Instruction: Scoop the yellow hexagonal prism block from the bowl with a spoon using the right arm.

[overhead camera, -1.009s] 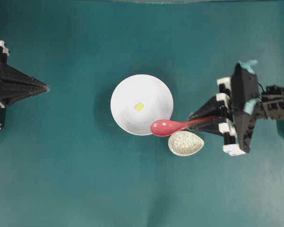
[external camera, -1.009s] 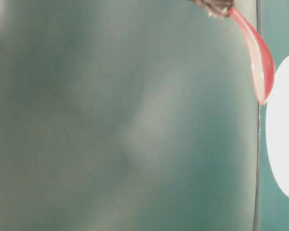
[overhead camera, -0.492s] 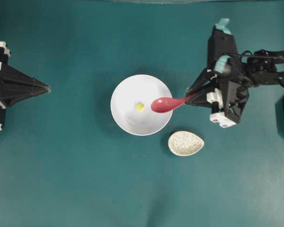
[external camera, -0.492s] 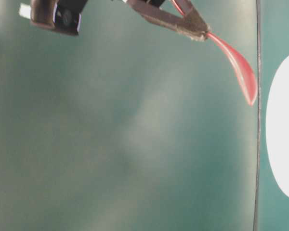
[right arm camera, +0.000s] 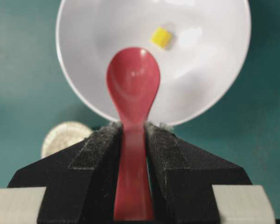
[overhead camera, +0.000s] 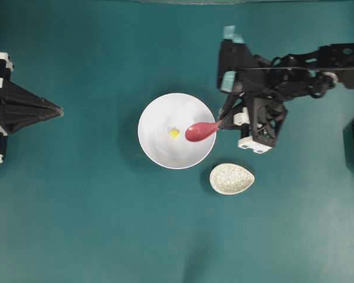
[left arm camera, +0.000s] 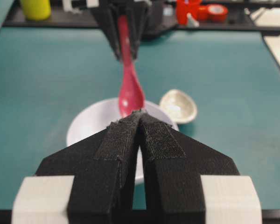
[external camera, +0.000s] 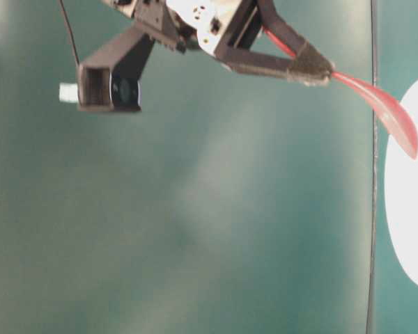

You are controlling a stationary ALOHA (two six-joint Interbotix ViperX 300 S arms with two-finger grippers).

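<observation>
The tiny pale-yellow faceted block (overhead camera: 174,133) lies near the middle of the smooth round white bowl (overhead camera: 159,153), open floor around it. The glossy pink-red ceramic spoon (overhead camera: 200,130) hangs just right of it, handle pinched by the right gripper (overhead camera: 223,121). The left gripper (overhead camera: 56,109), far left, is pressed together.

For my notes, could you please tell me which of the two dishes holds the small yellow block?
The large round plain white bowl holds the yellow block; the small speckled cream teardrop dish beside it does not.
</observation>
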